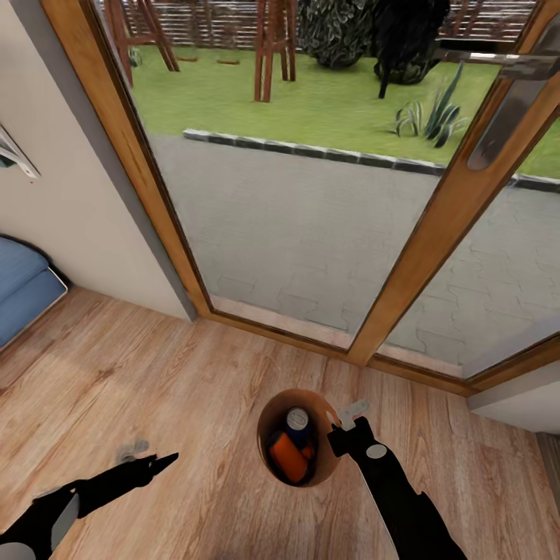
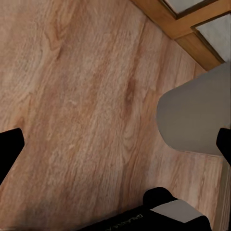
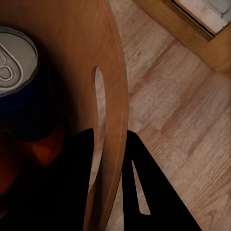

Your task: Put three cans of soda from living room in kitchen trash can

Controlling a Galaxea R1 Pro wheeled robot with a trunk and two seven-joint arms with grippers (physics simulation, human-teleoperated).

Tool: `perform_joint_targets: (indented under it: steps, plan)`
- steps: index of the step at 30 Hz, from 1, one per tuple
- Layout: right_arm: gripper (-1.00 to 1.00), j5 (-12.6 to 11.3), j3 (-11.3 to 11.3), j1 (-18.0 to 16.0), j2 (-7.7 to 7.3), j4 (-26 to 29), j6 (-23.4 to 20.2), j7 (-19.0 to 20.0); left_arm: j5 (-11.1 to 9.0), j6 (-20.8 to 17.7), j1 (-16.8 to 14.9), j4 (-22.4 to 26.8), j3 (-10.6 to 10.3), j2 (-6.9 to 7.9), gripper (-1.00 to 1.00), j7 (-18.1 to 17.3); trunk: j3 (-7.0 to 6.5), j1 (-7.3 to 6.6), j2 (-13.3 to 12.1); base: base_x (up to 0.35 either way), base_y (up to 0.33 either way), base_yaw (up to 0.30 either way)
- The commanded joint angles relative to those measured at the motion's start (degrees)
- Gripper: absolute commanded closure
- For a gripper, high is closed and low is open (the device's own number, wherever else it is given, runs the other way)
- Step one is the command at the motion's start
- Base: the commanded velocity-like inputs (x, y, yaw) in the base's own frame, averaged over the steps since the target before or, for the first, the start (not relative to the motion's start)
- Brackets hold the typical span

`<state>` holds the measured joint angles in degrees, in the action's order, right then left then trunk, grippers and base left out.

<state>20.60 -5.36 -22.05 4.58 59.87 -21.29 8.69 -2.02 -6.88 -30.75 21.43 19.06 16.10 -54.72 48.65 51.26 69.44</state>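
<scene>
In the head view the bin [image 1: 305, 467] sits low and just right of centre in the frame, above the wood floor [image 1: 155, 373]. Its brown inside faces up, and inside it stands a blue can [image 1: 298, 424] with a silver top, with an orange can [image 1: 289, 457] lying tilted beside it. A third can cannot be made out.

The right end effector [image 1: 336, 430] is at the bin's right rim. The right wrist view shows its two dark fingers [image 3: 144, 187] clamped on the rim wall [image 3: 113, 96], one inside and one outside, with the blue can's top [image 3: 14, 60] in the upper left of that frame and something orange [image 3: 43, 149] below it.

The left end effector [image 1: 159, 463] is in the lower left of the head view, over bare floor and well apart from the bin. In the left wrist view its fingertips [image 2: 9, 149] sit at opposite edges of the frame, spread wide with nothing between them, and the bin's grey outside [image 2: 197, 118] shows at the right.

Behind the bin, wood-framed glass doors [image 1: 420, 257] fill the upper frame. A blue sofa [image 1: 23, 288] edges in at the left.
</scene>
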Motion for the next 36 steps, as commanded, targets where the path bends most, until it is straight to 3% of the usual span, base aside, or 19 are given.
perform_joint_targets:
  steps: [1, 9, 16, 29, 36]
  plan:
    - [1.0, -0.5, 0.0, 0.0, 0.0, 0.0, 0.0, 0.3, 0.0, 1.2, 0.0, -1.2, 0.0, -0.01, -1.0, 0.4, 0.0, 0.0, 0.0, 0.0, 0.0, 0.0]
    - [1.0, -0.6, 1.1, 0.0, -0.01, -0.6, 1.2, 0.3, 0.5, 3.5, 0.0, -5.0, -0.1, -0.43, -1.0, 5.2, 0.0, 0.0, 0.0, 0.0, 0.0, 0.0]
    - [1.0, -0.6, 2.3, 0.0, -0.01, -3.9, 3.4, 0.3, 5.5, 6.9, 0.0, -8.3, -0.2, -1.18, -1.0, 6.7, 0.0, 0.0, 0.0, 0.0, 0.0, 0.0]
    - [1.0, -0.6, 2.4, 0.0, 0.05, -4.4, 3.8, 0.3, 6.7, 7.5, 0.0, -8.6, -0.2, -1.68, -1.0, 6.6, 0.0, 0.0, 0.0, 0.0, 0.0, 0.0]
    - [1.0, -0.6, 2.4, 0.0, 0.0, -4.4, 3.8, 0.3, 6.8, 7.5, 0.0, -8.6, -0.2, -1.69, -1.0, 6.7, 1.25, 1.53, 2.8, 0.0, 0.0, 0.0]
